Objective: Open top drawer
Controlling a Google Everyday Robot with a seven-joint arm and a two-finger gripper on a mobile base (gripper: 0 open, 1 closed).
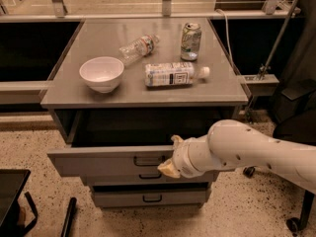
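The top drawer is a grey metal drawer with a wide flat front and a small black handle. It stands pulled out from the cabinet, with its dark inside showing. My gripper is at the drawer front, just right of the handle, on the end of my white arm that reaches in from the right. Two narrower grey drawers sit shut below.
On the cabinet top stand a white bowl, a crushed clear bottle, a lying white bottle and a can. A dark object is on the floor at lower left. A chair base is at right.
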